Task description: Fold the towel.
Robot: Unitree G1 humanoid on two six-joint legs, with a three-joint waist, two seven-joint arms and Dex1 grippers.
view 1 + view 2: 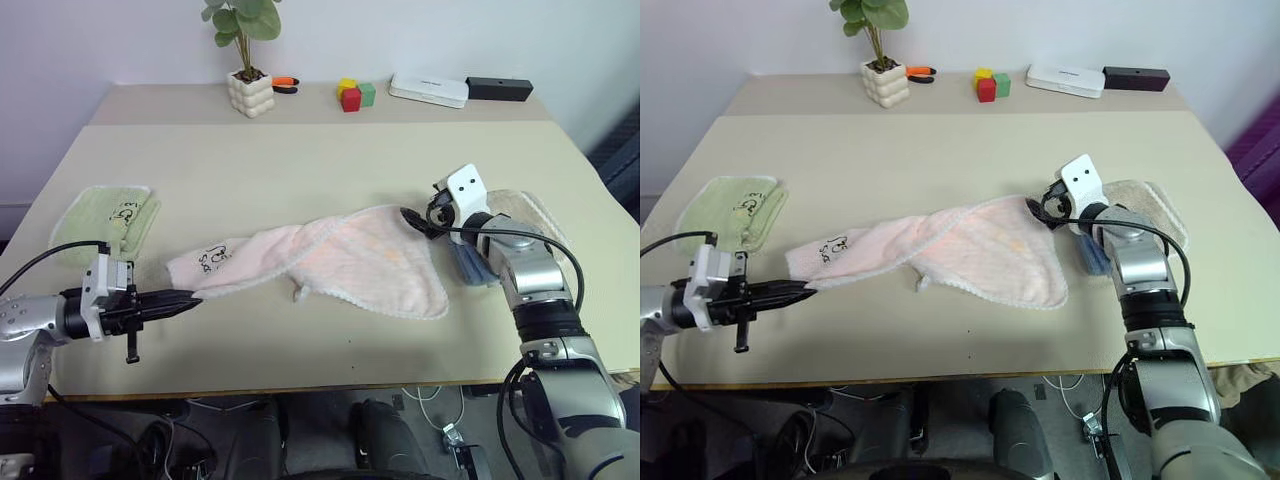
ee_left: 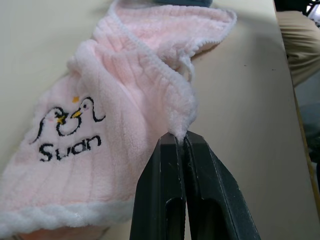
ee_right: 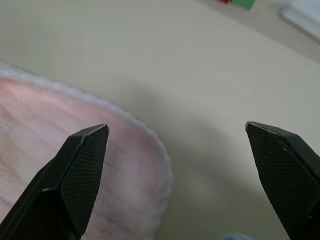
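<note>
Clamped shut, my left gripper (image 2: 181, 137) pinches one fluffy corner of the towel (image 1: 320, 262), the fingers (image 2: 165, 190) pressed together on the white hem. That pale pink cloth stretches loosely across the middle of the counter (image 1: 300, 170), bunched and twisted, with its dark printed mark (image 2: 67, 127) near the end I hold. At about three o'clock from that corner, my right gripper (image 3: 175, 135) hangs over the towel's far rounded edge with its fingers (image 3: 82, 170) spread wide, gripping nothing. A beige towel (image 1: 1150, 205) lies just beyond my right arm. A light green folded towel (image 1: 110, 215) rests at ten o'clock from my left gripper. A potted plant (image 1: 248, 60) and coloured blocks (image 1: 355, 94) stand along the back.
</note>
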